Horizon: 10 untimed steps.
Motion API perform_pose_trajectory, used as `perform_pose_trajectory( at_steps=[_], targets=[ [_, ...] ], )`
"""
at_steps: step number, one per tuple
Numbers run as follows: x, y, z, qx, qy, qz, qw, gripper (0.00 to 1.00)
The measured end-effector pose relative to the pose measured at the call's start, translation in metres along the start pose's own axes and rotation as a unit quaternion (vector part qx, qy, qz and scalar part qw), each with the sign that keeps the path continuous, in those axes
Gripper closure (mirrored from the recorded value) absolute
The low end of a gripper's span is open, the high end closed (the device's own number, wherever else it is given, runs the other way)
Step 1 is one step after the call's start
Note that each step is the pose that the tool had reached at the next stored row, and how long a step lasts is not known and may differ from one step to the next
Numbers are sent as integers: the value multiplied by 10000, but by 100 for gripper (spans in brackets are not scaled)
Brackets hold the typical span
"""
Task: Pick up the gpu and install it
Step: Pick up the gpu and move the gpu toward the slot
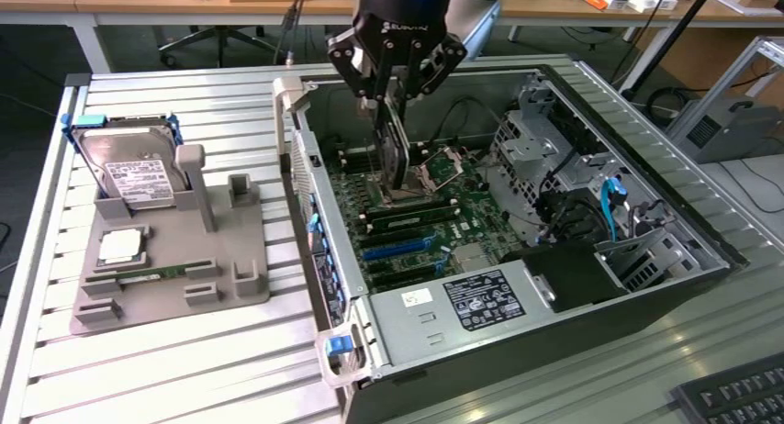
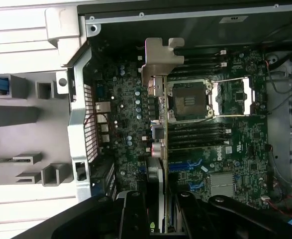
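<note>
I had the pincer (image 1: pixel 395 80) clenched on the gpu (image 1: pixel 392 153), which hung straight below it inside the open computer case (image 1: pixel 297 139), long axis near level, lower edge just above the motherboard (image 1: pixel 395 233).

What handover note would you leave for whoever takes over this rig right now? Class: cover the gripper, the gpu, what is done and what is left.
Gripper: shut on the gpu, gripping its upper edge.
Gpu: hangs on edge inside the open case, over the motherboard beside the CPU socket. I cannot tell whether its lower edge touches the board.
Done: gpu picked up and brought into the case.
Left: installing it; it is not seated in a slot.
</note>
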<state>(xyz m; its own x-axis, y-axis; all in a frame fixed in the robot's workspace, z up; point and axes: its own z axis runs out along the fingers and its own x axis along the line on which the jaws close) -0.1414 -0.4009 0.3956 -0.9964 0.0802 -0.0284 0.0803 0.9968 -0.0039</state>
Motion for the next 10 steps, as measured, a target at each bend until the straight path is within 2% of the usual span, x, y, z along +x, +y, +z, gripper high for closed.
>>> perform_pose_trajectory(
  at_steps=[10],
  targets=[
    [-124, -2, 24, 19, -1, -1, 10000, 73]
  ],
)
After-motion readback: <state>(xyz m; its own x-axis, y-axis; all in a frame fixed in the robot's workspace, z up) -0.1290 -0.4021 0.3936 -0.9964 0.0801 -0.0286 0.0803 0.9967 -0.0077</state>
